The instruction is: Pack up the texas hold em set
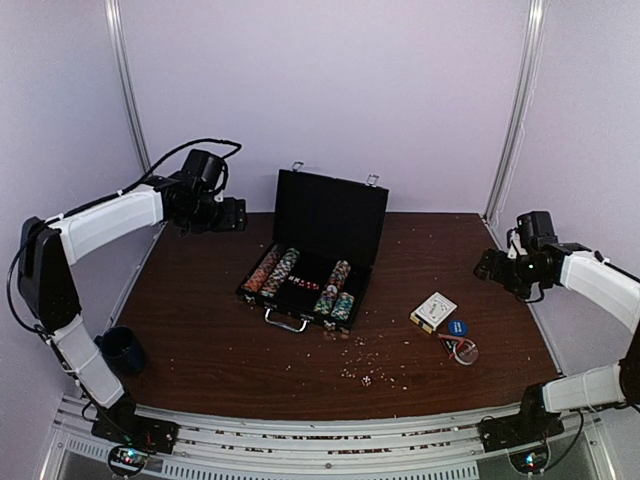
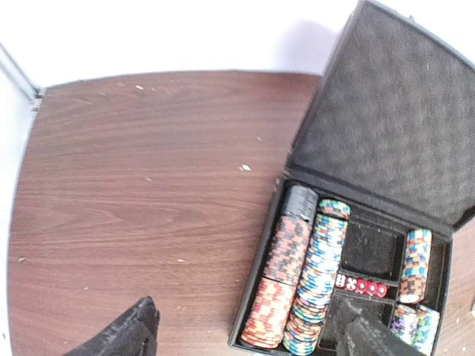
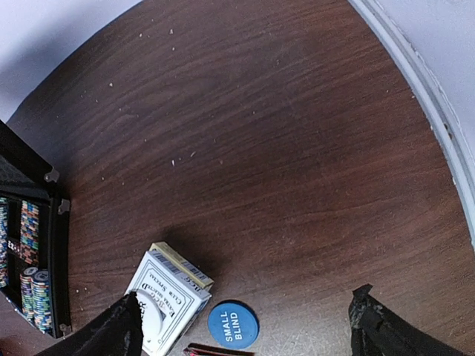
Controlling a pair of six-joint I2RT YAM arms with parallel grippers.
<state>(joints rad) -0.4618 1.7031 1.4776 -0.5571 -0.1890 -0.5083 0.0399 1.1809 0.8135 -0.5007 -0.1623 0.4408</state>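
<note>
The left tool (image 1: 233, 214) and right tool (image 1: 492, 266) hang open, empty. The card deck box (image 1: 433, 311), near right on the bench (image 1: 200, 310), looks light, stiff, slick: pinch across its long sides.

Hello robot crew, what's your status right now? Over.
Status: left gripper open, empty; right gripper open, empty. Open case holds chip rows; card deck box, blue button out on table. Nothing blocking.
</note>
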